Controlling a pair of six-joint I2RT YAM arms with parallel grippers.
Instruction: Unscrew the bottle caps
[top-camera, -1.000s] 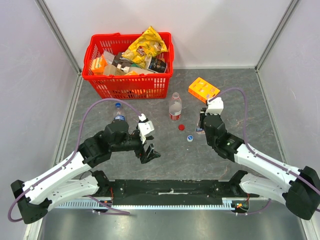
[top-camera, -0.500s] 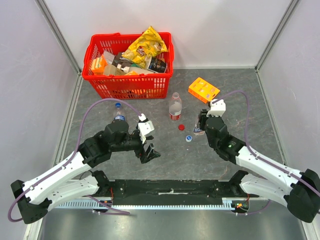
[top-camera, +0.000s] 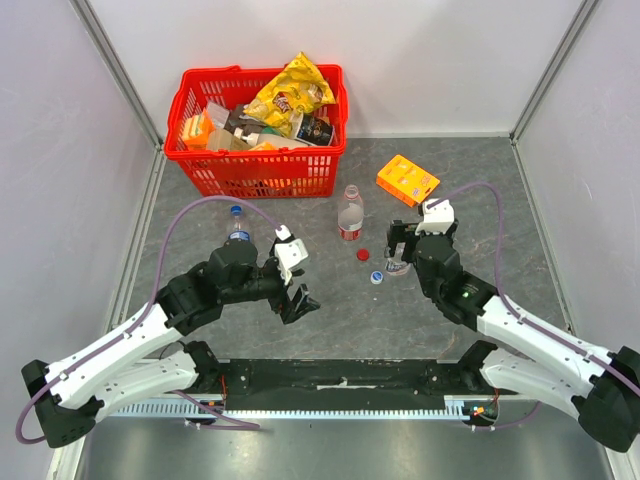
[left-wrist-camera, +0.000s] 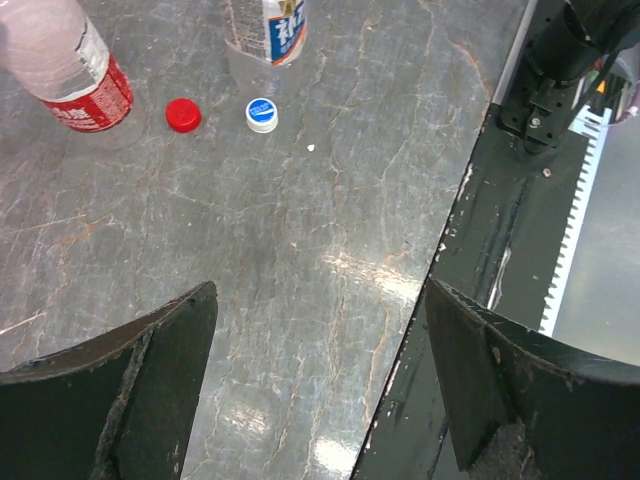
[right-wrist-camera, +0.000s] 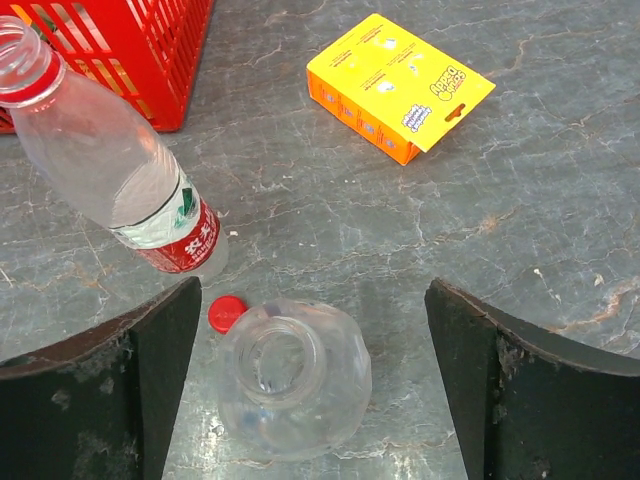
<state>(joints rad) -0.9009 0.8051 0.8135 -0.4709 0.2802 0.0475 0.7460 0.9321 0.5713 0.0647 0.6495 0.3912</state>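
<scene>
My right gripper is open above an upright clear bottle whose neck is uncapped; neither finger touches it. Beside it lie a red cap and a blue cap. The red-labelled bottle stands uncapped behind them. A third bottle, with its blue cap on it, stands at the left behind my left arm. My left gripper is open and empty over bare table near the front edge.
A red basket full of packets stands at the back. An orange box lies right of the red-labelled bottle. The black base rail runs along the near edge under my left gripper.
My right gripper has gone from shut to wide open and shifted slightly; the clear bottle now stands free below it. The left arm has barely moved.
</scene>
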